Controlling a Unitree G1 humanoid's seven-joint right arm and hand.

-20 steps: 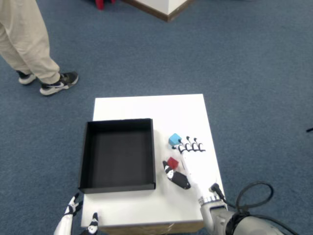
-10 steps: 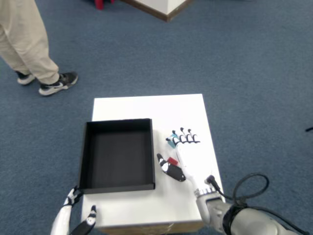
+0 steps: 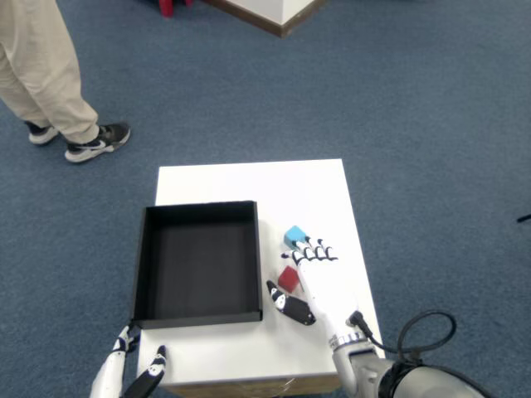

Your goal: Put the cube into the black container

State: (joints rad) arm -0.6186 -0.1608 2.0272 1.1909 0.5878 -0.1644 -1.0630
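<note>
A black container (image 3: 199,262) sits empty on the white worktop (image 3: 249,178). Just right of it, the right hand (image 3: 311,278) lies spread wide, holding nothing, red cube (image 3: 289,279) between thumb and fingers, blue cube (image 3: 294,237) partly hidden by fingertips.

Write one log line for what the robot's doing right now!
right hand: open, beside red cube | black container: empty | blue cube: on table

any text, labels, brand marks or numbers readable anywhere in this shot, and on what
None can be read.
Red cube, blue cube and black container: plain faces, no markings visible.
White table: bare, no label.
Right hand: black and white parts only, no lettering visible.
Person's shoe: any logo is too small to make out.
</note>
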